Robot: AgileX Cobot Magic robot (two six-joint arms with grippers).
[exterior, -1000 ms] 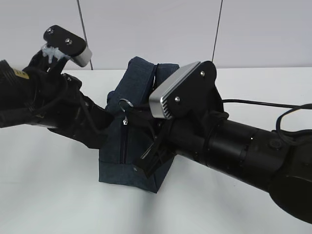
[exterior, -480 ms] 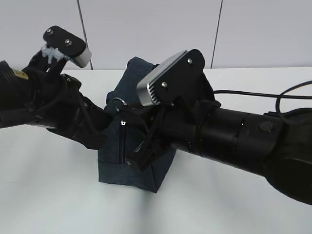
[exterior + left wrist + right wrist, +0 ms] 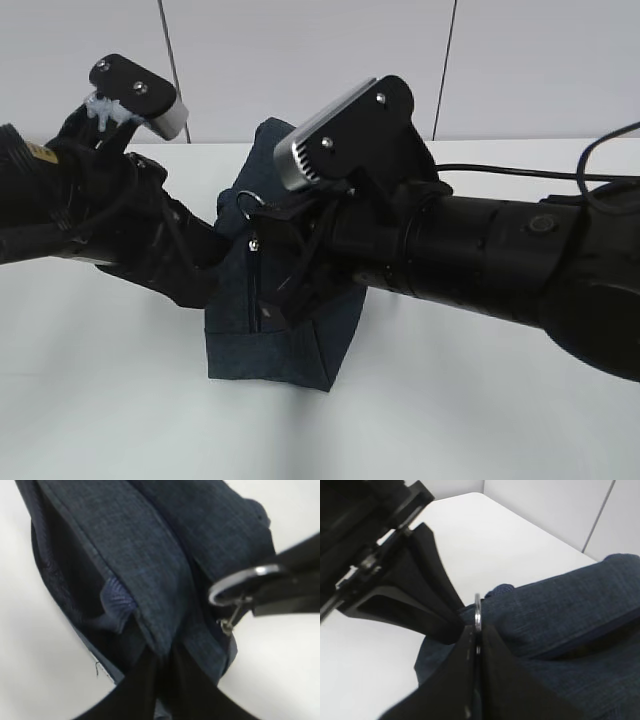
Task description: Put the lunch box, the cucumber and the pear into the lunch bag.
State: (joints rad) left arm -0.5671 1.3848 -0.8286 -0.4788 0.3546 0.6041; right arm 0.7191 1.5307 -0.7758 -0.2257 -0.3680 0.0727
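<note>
Bag (image 3: 285,300) stands mid-bench, one corner toward the exterior camera, both arms crowded onto it. Lunch box, cucumber and pear show in no view; whether any is already inside cannot be told

Right gripper (image 3: 476,645): jaws pressed together on the silver zip ring (image 3: 477,611), which stands edge-on between the fingertips. In the left wrist view the same ring (image 3: 240,580) sticks out of the dark right-hand finger, its small slider link dangling beneath. In the exterior view the ring (image 3: 250,205) sits at the bag's upper front corner, with the zip track running down the corner edge below it

Left gripper (image 3: 162,680): jaws closed on a fold of navy fabric at the bag's near edge, fingertips meeting under the cloth. Reads as an anchoring pinch

Bench (image 3: 110,400) white, bare around the bag in what shows

Key relation: the ring lies right in the right jaws, at the top end of the zip line. The left pinch holds cloth close by on the same end of the bag, so the two grips oppose each other across the zip. The zip's long axis follows the bag's top seam and turns down the front corner; any pull probably has to follow that line. The right arm does the pulling, the left only braces

Judgement: zipper step in hand, loading not begun as far as visible

Risk: thin ring slipping out edge-on
</note>
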